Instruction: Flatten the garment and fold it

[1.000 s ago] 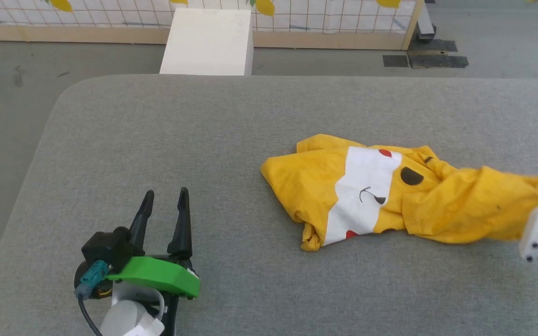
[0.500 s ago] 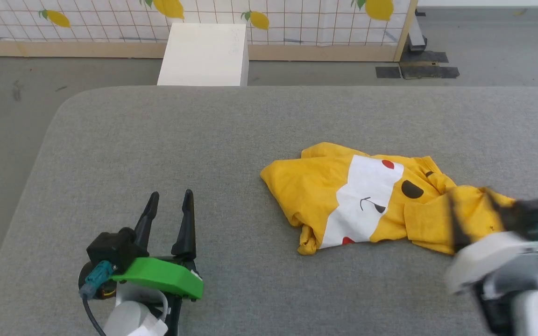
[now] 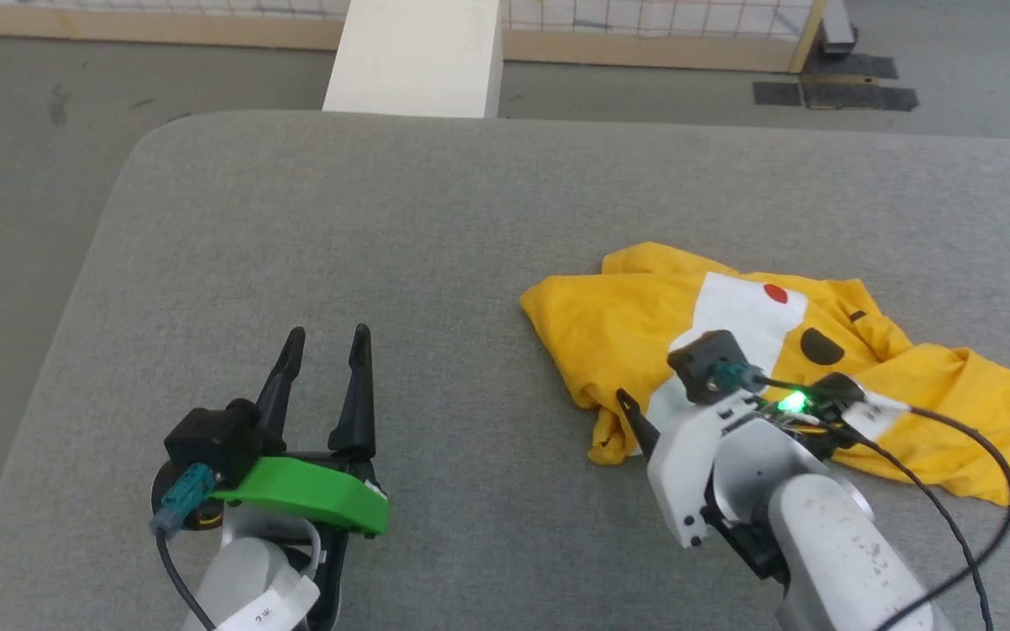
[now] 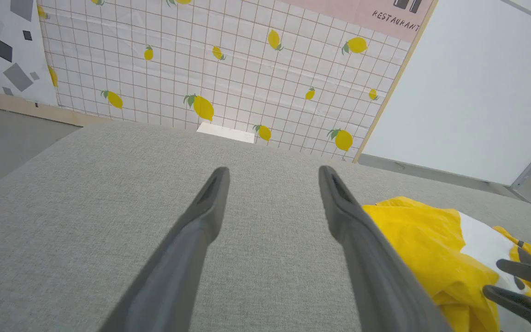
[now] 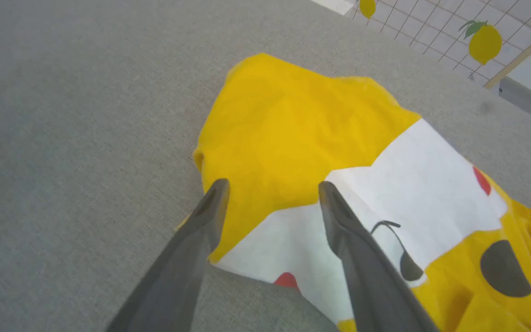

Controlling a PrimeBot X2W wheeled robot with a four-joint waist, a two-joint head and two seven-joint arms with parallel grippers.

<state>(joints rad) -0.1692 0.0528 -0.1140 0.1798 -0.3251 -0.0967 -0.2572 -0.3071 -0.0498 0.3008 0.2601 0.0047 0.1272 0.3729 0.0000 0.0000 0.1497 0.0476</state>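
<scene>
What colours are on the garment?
Yellow garment with white patch, red dots, dark marks; best in right wrist view.

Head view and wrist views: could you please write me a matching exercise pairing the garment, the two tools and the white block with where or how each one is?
1. garment
2. left tool
3. right tool
4. white block

A. open, over the yellow cloth's edge
B. crumpled on the grey surface
C. beyond the surface's far edge
D. open, over bare grey fabric

Pairs: 1-B, 2-D, 3-A, 4-C
</scene>
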